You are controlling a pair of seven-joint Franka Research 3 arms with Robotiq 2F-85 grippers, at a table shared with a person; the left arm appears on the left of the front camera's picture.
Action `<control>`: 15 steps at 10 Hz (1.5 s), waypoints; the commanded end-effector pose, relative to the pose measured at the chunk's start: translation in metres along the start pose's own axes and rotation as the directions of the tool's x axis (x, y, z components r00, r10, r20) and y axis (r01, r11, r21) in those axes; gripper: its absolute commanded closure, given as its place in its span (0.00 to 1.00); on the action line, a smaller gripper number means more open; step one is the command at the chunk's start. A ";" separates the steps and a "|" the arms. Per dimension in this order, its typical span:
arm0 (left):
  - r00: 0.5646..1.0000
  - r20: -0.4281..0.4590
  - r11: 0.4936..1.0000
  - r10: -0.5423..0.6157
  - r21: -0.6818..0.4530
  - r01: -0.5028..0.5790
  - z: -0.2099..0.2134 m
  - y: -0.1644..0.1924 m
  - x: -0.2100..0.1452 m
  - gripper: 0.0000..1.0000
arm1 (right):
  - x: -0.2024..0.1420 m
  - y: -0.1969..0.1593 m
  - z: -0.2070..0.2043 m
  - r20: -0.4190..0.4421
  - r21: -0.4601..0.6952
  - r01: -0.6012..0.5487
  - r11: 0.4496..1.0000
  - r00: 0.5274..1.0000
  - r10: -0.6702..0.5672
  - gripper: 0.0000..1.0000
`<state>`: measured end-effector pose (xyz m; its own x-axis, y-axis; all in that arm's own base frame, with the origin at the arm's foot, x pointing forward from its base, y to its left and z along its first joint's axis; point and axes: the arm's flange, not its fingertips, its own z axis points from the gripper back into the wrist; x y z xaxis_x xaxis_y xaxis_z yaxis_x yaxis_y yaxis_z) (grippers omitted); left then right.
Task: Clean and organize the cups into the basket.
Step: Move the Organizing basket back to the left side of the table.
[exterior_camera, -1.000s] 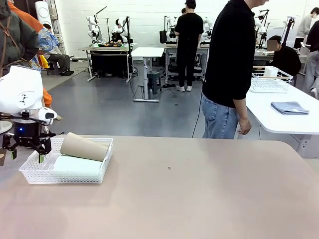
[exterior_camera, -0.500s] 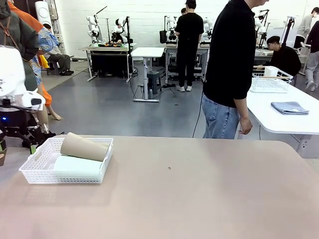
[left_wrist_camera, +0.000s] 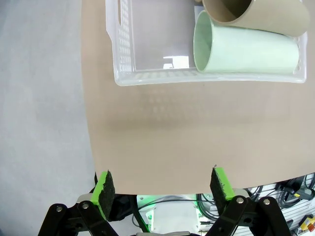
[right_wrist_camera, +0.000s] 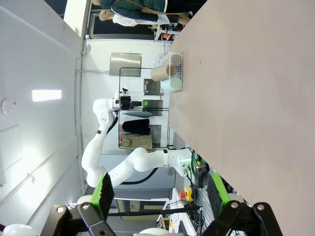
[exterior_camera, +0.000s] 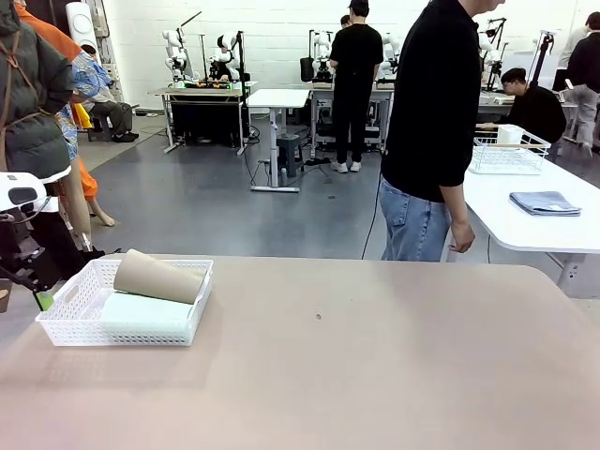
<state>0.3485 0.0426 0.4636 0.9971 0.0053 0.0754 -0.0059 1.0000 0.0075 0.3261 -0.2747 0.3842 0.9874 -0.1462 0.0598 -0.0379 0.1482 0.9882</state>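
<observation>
Fingers of the left gripper (left_wrist_camera: 161, 183) stand spread wide with nothing between them, hanging above the table (left_wrist_camera: 162, 142) edge. Ahead of them sits the white basket (left_wrist_camera: 123, 59), holding a mint cup (left_wrist_camera: 246, 51) on its side and a tan cup (left_wrist_camera: 256, 17) lying on top of it. The right gripper (right_wrist_camera: 160, 192) is likewise released and empty, well apart from the basket.

- white mesh basket (exterior_camera: 66, 322): upright, near the table's left edge
- tan cup (exterior_camera: 157, 277): on its side, resting across the basket's top
- mint cup (left_wrist_camera: 246, 50): on its side inside the basket, beneath the tan cup
</observation>
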 end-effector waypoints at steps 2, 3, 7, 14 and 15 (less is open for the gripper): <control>1.000 -0.001 1.000 -0.001 0.014 0.001 0.006 -0.001 0.013 0.00 | -0.002 0.000 0.000 0.001 -0.012 0.001 1.000 1.000 -0.001 0.00; 1.000 -0.001 1.000 -0.001 0.014 0.001 0.006 -0.001 0.013 0.00 | -0.002 0.000 0.000 0.001 -0.012 0.001 1.000 1.000 -0.001 0.00; 0.995 -0.065 0.841 -0.081 -0.541 0.033 0.032 0.065 0.020 0.00 | -0.002 0.000 0.000 0.001 -0.012 0.001 1.000 1.000 -0.001 0.00; 0.986 -0.053 0.251 -0.156 -0.968 -0.013 0.026 0.219 0.020 0.00 | -0.002 0.000 0.000 0.001 -0.012 0.001 1.000 1.000 -0.001 0.00; 0.988 -0.068 0.230 -0.135 -0.973 -0.036 0.017 0.236 0.020 0.00 | -0.002 0.000 0.000 0.001 -0.012 0.001 1.000 1.000 -0.001 0.00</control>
<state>0.3508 0.2524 0.4774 0.9899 -0.1412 0.0100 0.0449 0.2464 -0.9681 0.3255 -0.2753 0.3840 0.9872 -0.1480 0.0594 -0.0372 0.1482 0.9883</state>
